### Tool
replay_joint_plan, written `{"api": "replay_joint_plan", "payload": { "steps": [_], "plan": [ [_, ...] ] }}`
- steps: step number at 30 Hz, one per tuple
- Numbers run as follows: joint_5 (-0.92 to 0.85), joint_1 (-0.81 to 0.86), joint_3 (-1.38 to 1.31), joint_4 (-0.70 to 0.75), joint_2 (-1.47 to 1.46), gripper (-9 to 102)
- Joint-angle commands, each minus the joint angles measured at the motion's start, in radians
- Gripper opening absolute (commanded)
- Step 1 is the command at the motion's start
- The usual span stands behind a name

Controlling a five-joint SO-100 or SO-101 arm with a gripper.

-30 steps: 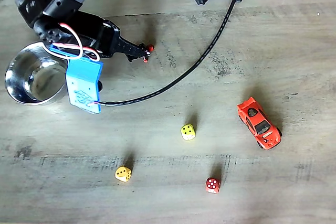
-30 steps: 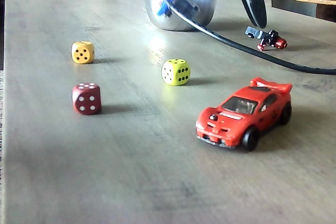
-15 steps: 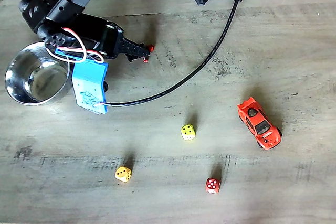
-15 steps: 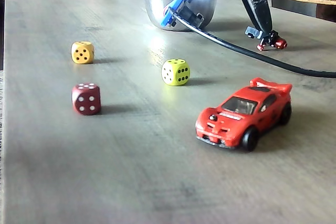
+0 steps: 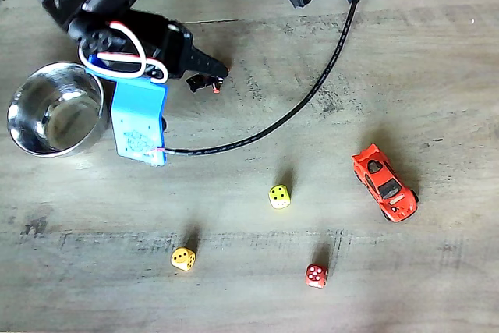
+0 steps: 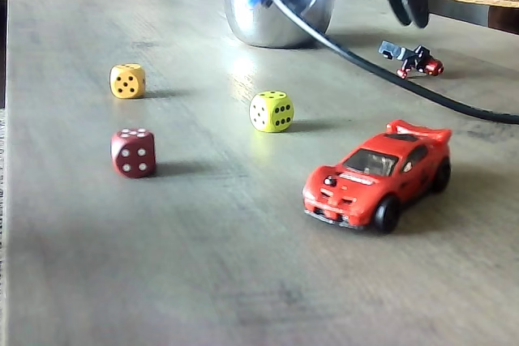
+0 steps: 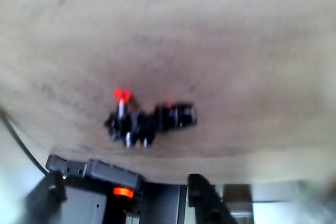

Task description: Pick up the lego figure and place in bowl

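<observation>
- lego figure lying flat on the wooden table, free of any grip, well apart from the bowl at the left edge of a fixed view
- gripper empty and parted, judging by the wrist view: two dark prongs at the bottom edge with a gap between them, figure on the table beyond them
- in another fixed view, dark finger raised clear above the figure, not touching it
- likely risk: a tiny, knobbly black body with thin red bits, so little flat surface to pinch; easy to squirt sideways or flick away if closed off-centre or on a limb
- likely risk: coming down too steeply and pressing the figure into the table instead of straddling it, since it lies low
- likely risk: black braided cable looping across the table, prone to dragging over the yellow-green die on a swing toward the bowl
- likely risk: blue box on the wrist hanging just beside the bowl's rim, able to knock the light bowl
- bowl round, polished steel, mirror-like inside; smooth walls, so a dropped figure may bounce
- table matte, grey-brown, grained
- red toy car glossy; orange die and red die rounded cubes, well apart from the work
</observation>
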Motion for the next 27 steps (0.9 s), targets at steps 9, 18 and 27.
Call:
{"api": "replay_joint_plan", "payload": {
  "steps": [9,18,27],
  "plan": [
    [0.009,-0.008,0.046,-0.051,0.086,28],
    [0.009,-0.008,0.061,-0.164,0.086,28],
    [0.009,-0.008,0.213,-0.308,0.100,28]
  ]
}}
